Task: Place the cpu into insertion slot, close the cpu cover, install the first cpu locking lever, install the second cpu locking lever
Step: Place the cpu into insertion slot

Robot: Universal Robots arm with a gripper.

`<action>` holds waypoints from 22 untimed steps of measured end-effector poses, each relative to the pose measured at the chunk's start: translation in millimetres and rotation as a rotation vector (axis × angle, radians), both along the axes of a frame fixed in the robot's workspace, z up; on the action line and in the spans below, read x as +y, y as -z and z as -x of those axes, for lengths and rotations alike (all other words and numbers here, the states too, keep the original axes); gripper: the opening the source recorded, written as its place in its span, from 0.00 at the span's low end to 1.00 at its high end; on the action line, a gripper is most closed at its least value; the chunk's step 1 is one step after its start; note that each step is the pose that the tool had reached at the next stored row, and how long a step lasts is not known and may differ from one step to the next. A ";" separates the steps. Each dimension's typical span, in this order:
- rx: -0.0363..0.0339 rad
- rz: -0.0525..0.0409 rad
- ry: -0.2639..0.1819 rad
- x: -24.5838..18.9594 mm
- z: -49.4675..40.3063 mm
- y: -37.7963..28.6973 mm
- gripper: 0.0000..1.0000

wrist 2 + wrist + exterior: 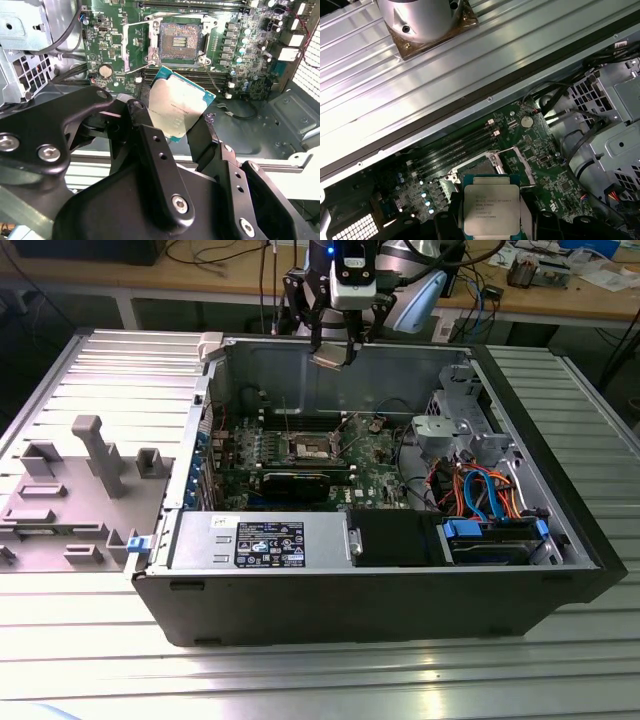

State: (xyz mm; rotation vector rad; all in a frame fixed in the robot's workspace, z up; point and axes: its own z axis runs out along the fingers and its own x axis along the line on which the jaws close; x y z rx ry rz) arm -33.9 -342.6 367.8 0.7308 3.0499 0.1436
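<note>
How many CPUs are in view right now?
1. The cpu is clamped in the gripper, held above the motherboard and not yet in the insertion slot, which sits bare. Another could be hidden elsewhere.

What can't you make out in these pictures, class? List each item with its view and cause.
1. cpu underside: turned away in both wrist views.
2. insertion slot contacts: too small in the exterior view.
3. Part of the slot: behind the cpu in the first wrist view.
</note>
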 end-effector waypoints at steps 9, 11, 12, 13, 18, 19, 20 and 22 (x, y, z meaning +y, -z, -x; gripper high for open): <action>0.0000 0.0000 0.050 0.0 0.0 0.1 0.54; 0.0000 0.0000 0.051 0.0 0.0 0.1 0.54; 0.0000 0.0000 0.051 0.0 0.0 0.1 0.54; 0.0000 0.0000 0.052 0.0 0.0 0.1 0.54; 0.0000 0.0000 0.055 0.0 0.0 0.1 0.54; -0.0001 -0.0001 0.057 0.0 0.0 0.1 0.54; -0.0001 0.0000 0.058 0.0 0.0 0.1 0.54; 0.0000 0.0000 0.062 0.0 0.0 0.1 0.54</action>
